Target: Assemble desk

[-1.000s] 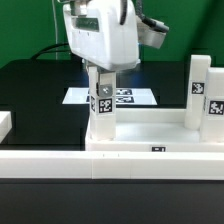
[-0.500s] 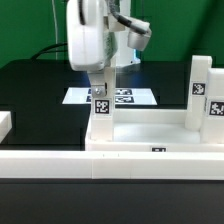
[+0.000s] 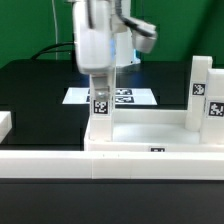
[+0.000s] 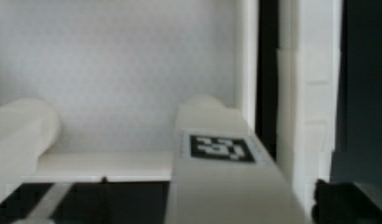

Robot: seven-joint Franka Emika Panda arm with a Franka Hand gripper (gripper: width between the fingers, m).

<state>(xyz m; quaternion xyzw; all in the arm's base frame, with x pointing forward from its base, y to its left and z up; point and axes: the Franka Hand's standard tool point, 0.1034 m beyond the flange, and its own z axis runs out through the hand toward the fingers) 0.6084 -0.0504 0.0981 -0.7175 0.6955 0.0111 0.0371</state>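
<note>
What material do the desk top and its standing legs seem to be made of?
The desk top and the legs look like white plastic, probably matte: even colour, no grain, sharp moulded edges. The square tags on them look like printed paper stickers; this is less certain.

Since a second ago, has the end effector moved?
Yes. The end effector has drifted slightly toward the exterior view's right, judged against the marker board behind it; it hangs over the upright leg.

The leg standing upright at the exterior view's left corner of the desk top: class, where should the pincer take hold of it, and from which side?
Grip the leg on its upper part, coming straight down from above. It stands upright, its foot is seated in the desk top, and only its upper part with the tag is free. The pincer is already right above it, jaws either side.
</note>
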